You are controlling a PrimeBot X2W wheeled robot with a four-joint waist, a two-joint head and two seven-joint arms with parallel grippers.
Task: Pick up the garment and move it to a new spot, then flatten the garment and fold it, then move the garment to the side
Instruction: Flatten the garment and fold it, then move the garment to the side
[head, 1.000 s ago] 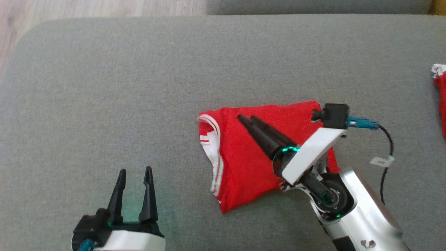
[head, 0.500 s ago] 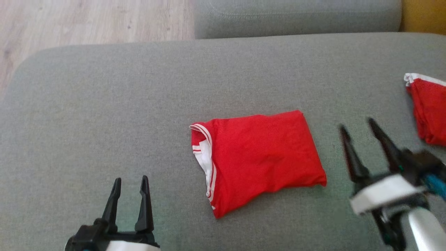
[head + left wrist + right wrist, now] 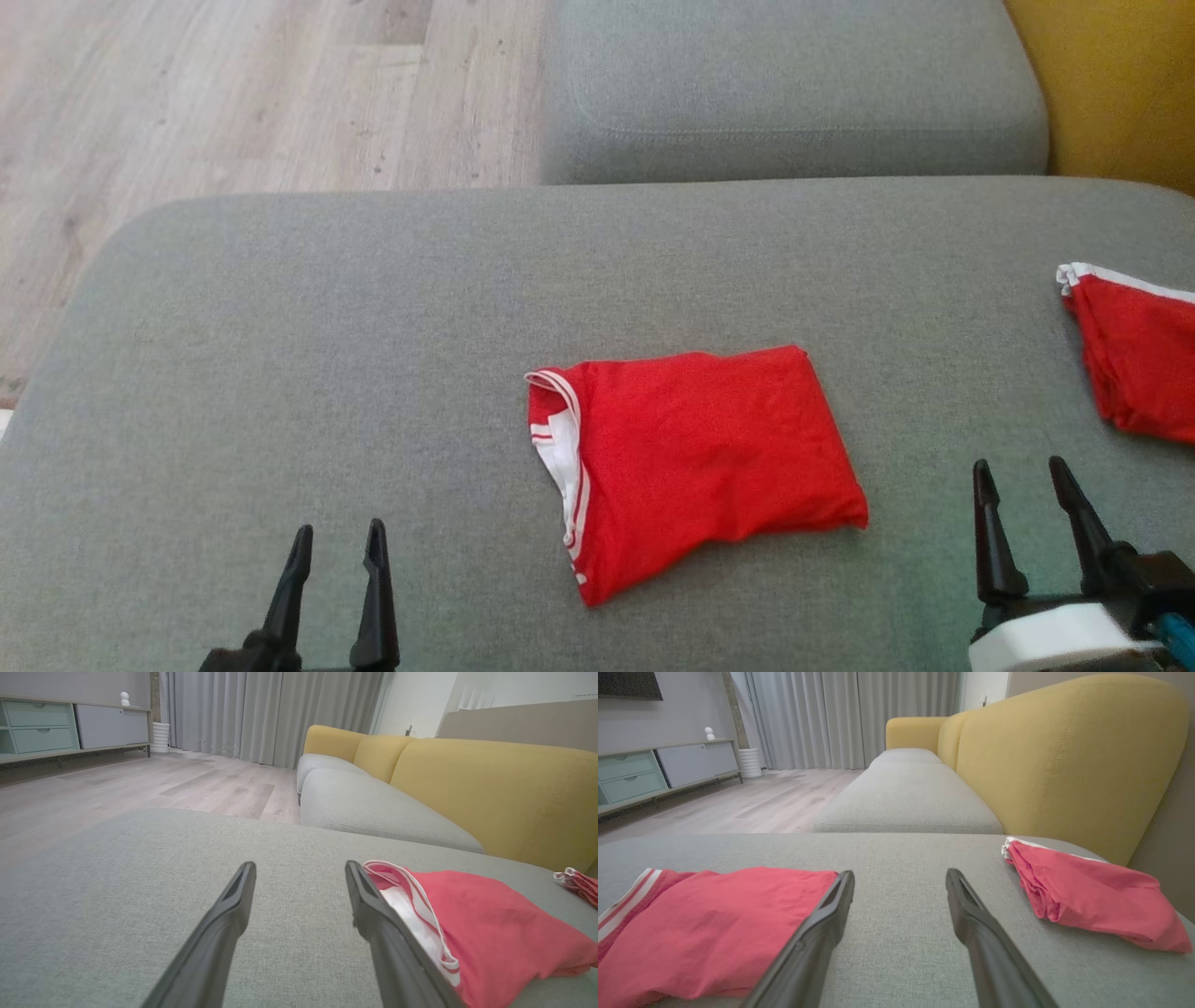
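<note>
A red garment [image 3: 695,457] with white trim lies folded in the middle of the grey cushion [image 3: 373,355]. It shows to the right in the left wrist view [image 3: 486,924] and to the left in the right wrist view [image 3: 710,924]. My left gripper [image 3: 338,541] stands open at the lower left, well left of the garment, nothing between its fingers. My right gripper [image 3: 1022,471] is open at the lower right, just right of the garment and apart from it. Its own wrist view [image 3: 900,877] shows bare cushion between the fingers.
A second folded red garment [image 3: 1134,350] lies at the cushion's right edge, seen too in the right wrist view [image 3: 1092,891]. A grey sofa seat [image 3: 794,93] with a yellow backrest [image 3: 1059,756] stands behind. Wooden floor [image 3: 187,93] lies beyond the cushion's far left edge.
My right gripper has moved away from over the folded garment and drawn back to the lower right, open. The head camera has tilted up, so the whole picture has shifted down.
</note>
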